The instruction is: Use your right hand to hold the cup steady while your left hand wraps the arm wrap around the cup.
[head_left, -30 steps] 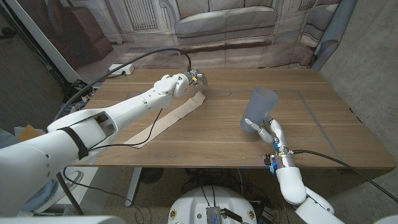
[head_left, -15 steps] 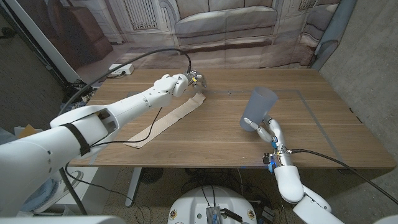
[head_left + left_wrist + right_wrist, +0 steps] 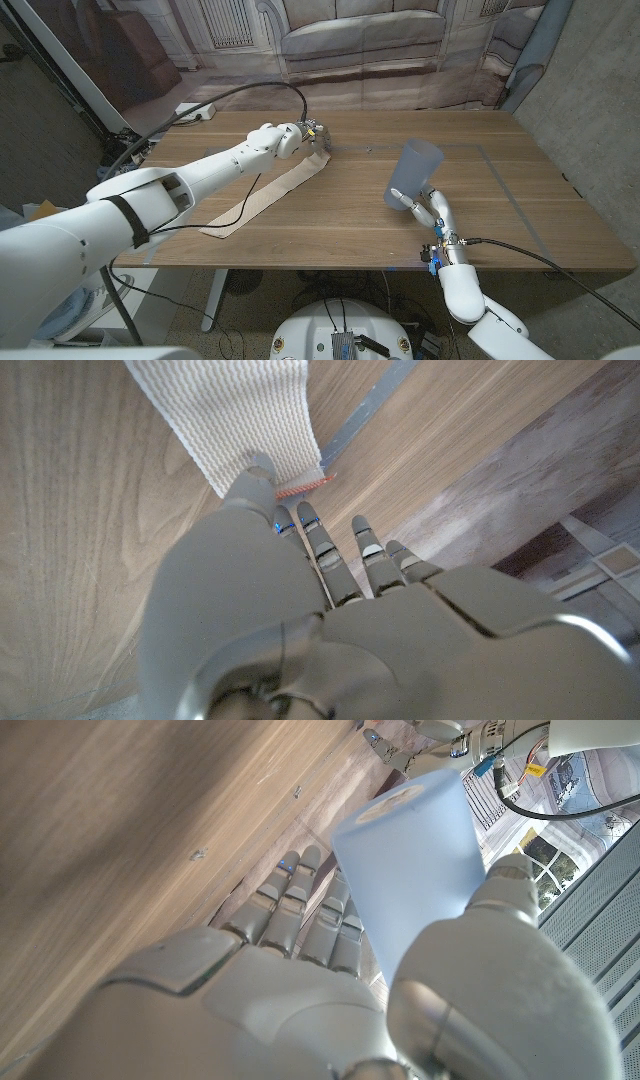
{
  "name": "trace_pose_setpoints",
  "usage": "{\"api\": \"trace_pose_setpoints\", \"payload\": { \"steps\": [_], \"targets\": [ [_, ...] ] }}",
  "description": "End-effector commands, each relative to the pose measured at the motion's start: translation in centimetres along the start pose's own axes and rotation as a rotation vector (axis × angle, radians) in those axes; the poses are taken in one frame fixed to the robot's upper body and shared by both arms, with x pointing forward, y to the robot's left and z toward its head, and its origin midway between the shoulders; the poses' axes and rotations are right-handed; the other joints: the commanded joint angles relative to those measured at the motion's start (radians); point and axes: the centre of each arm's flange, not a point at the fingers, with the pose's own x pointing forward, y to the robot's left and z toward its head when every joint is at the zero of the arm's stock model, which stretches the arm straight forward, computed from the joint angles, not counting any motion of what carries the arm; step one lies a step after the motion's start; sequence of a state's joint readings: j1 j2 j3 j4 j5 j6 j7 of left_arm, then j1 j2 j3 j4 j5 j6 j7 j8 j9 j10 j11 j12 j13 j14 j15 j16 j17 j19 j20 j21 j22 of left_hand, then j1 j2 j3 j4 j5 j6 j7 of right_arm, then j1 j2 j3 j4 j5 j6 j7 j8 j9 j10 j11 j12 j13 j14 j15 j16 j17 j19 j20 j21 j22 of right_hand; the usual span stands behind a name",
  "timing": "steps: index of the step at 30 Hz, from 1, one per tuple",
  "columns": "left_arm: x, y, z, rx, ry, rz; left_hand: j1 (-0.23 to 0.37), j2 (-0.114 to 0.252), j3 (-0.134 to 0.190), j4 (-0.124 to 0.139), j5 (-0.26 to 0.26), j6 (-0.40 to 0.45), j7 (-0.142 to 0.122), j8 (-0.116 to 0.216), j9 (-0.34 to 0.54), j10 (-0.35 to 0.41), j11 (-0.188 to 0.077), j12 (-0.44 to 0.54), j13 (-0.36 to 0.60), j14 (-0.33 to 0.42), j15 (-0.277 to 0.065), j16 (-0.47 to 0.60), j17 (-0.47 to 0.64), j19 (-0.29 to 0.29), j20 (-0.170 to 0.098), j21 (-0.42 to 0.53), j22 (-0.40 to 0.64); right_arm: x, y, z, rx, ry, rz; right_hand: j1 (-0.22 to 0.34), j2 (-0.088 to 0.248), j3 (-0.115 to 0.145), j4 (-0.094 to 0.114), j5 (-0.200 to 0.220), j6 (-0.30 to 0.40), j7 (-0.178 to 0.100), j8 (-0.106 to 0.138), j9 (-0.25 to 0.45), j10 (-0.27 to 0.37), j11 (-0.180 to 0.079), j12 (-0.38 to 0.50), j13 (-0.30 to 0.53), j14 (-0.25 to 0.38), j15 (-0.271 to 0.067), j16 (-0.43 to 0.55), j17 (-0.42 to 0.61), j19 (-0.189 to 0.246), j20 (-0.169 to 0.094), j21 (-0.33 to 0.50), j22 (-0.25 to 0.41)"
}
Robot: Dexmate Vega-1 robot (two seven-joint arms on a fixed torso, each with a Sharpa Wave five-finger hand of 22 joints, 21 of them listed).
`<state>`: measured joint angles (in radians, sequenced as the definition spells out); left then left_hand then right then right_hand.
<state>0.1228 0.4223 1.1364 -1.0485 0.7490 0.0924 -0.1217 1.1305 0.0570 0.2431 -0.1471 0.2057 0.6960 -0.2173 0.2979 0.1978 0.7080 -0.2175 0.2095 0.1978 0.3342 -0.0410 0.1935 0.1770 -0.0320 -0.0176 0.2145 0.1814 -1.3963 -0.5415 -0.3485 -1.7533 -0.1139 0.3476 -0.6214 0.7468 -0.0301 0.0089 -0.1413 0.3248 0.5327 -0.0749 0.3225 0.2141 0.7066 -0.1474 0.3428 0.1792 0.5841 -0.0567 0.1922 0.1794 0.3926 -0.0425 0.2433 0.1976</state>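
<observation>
Looking down from the head camera, the pale blue cup [image 3: 415, 173] is held above the wooden table toward the robot's right and the beige arm wrap [image 3: 268, 194] is toward its left, the two well apart. The cup is tilted, its base toward the near edge, with the right hand [image 3: 428, 209] against its lower wall. The right wrist view adds what the head view cannot resolve: the thumb lies on one side of the cup [image 3: 420, 860] and the fingers [image 3: 300, 910] on the other, so the right hand [image 3: 330, 990] is clamped on the cup.

The arm wrap lies flat as a long strip running diagonally, its far end under the left hand [image 3: 300, 135]. From the head camera the grip there is too small to judge. The left wrist view shows the ribbed weave of the arm wrap [image 3: 240, 420] and a red-stitched end edge, with the thumb of the left hand [image 3: 290, 610] touching that end; whether the strip is pinched or merely pressed cannot be told.

A dark cable [image 3: 240, 92] arcs above the left forearm. A backdrop printed with a sofa [image 3: 360, 35] hangs behind the table.
</observation>
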Motion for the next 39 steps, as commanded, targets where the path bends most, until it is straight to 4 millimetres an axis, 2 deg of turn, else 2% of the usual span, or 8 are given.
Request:
{"api": "trace_pose_setpoints", "payload": {
  "steps": [1, 7, 12, 17, 20, 24, 36, 39],
  "targets": [
    [0.4, -0.9, 0.3, -0.012, -0.023, 0.040, -0.001, 0.019, 0.004, 0.016, -0.001, 0.053, 0.000, 0.016, 0.000, 0.050, -0.001, 0.010, 0.005, 0.036, -0.150, 0.011, 0.005, 0.016, -0.010, 0.004, 0.000, 0.1, 0.0, -0.1, -0.003, 0.006, 0.004, 0.114, 0.117, 0.021, 0.011, -0.004, 0.154, -0.148, -0.003, -0.001, 0.066, -0.058, -0.001, 0.006, 0.013, -0.104, -0.001, 0.001, 0.013, 0.001, 0.002, 0.002],
    [0.6, -0.7, 0.3, -0.022, -0.018, 0.037, -0.015, 0.047, 0.014, 0.033, -0.004, 0.138, 0.005, 0.036, -0.006, 0.118, 0.000, 0.011, 0.003, 0.074, -0.152, 0.011, 0.005, 0.034, -0.022, 0.003, 0.001, 0.1, 0.0, -0.1, -0.005, 0.011, 0.009, 0.115, 0.118, 0.021, 0.011, -0.005, 0.156, -0.148, -0.004, -0.001, 0.067, -0.058, -0.001, 0.006, 0.013, -0.103, -0.002, 0.001, 0.014, 0.002, 0.002, 0.002],
    [0.8, -0.8, 0.5, -0.034, -0.016, 0.043, -0.020, 0.059, 0.031, 0.035, -0.009, 0.240, 0.014, 0.058, -0.012, 0.208, -0.001, 0.012, 0.002, 0.132, -0.155, 0.014, 0.004, 0.058, -0.046, 0.002, 0.000, 0.1, -0.2, -0.1, -0.006, 0.011, 0.012, 0.116, 0.119, 0.022, 0.011, -0.007, 0.158, -0.148, -0.004, -0.001, 0.068, -0.058, -0.002, 0.006, 0.013, -0.102, -0.002, 0.001, 0.014, 0.003, 0.002, 0.002],
    [0.8, -0.9, 0.7, -0.032, -0.010, 0.053, -0.022, 0.076, 0.056, 0.037, -0.013, 0.328, 0.045, 0.083, -0.013, 0.311, 0.002, 0.018, 0.001, 0.194, -0.159, 0.015, 0.003, 0.090, -0.061, 0.005, -0.001, 0.1, -0.3, -0.1, -0.007, 0.010, 0.013, 0.116, 0.120, 0.022, 0.011, -0.008, 0.159, -0.148, -0.005, -0.001, 0.068, -0.058, -0.003, 0.006, 0.014, -0.103, -0.002, 0.001, 0.014, 0.005, 0.001, 0.002],
    [0.8, -0.9, 0.8, -0.031, -0.005, 0.058, -0.005, 0.078, 0.078, 0.025, -0.014, 0.358, 0.067, 0.092, -0.012, 0.360, 0.002, 0.022, 0.006, 0.232, -0.160, 0.016, 0.002, 0.109, -0.067, 0.006, -0.002, 0.2, -0.3, -0.1, -0.006, 0.010, 0.015, 0.117, 0.121, 0.022, 0.011, -0.009, 0.159, -0.148, -0.006, -0.001, 0.068, -0.058, -0.004, 0.006, 0.013, -0.102, -0.003, 0.001, 0.014, 0.006, 0.002, 0.002],
    [0.7, -0.9, 0.8, -0.037, 0.000, 0.061, 0.022, 0.071, 0.105, 0.007, -0.015, 0.376, 0.097, 0.099, -0.010, 0.425, 0.001, 0.039, 0.029, 0.292, -0.161, 0.020, 0.002, 0.141, -0.097, 0.007, -0.004, 0.2, -0.4, -0.2, -0.004, 0.013, 0.017, 0.117, 0.121, 0.022, 0.011, -0.010, 0.160, -0.148, -0.006, -0.001, 0.069, -0.058, -0.004, 0.006, 0.014, -0.103, -0.002, 0.001, 0.014, 0.007, 0.001, 0.002],
    [-0.5, 0.6, 0.5, -0.048, 0.031, 0.115, 0.036, 0.070, 0.142, 0.011, -0.021, 0.367, 0.121, 0.102, -0.006, 0.425, 0.012, 0.081, 0.137, 0.490, -0.169, 0.053, 0.021, 0.182, -0.086, -0.001, -0.006, 0.5, -0.5, -0.3, -0.003, -0.001, 0.017, 0.119, 0.122, 0.022, 0.012, -0.013, 0.161, -0.148, -0.009, -0.001, 0.070, -0.058, -0.006, 0.006, 0.015, -0.103, -0.003, 0.001, 0.016, 0.008, 0.001, 0.003],
    [-1.0, 1.2, 0.6, -0.052, 0.040, 0.139, 0.037, 0.070, 0.148, 0.011, -0.021, 0.363, 0.124, 0.102, -0.006, 0.419, 0.011, 0.088, 0.157, 0.514, -0.169, 0.056, 0.024, 0.188, -0.084, -0.002, -0.006, 0.6, -0.5, -0.3, -0.003, -0.003, 0.018, 0.120, 0.122, 0.022, 0.012, -0.014, 0.162, -0.148, -0.009, -0.001, 0.070, -0.059, -0.007, 0.006, 0.016, -0.104, -0.003, 0.001, 0.016, 0.009, 0.001, 0.003]
  ]
}}
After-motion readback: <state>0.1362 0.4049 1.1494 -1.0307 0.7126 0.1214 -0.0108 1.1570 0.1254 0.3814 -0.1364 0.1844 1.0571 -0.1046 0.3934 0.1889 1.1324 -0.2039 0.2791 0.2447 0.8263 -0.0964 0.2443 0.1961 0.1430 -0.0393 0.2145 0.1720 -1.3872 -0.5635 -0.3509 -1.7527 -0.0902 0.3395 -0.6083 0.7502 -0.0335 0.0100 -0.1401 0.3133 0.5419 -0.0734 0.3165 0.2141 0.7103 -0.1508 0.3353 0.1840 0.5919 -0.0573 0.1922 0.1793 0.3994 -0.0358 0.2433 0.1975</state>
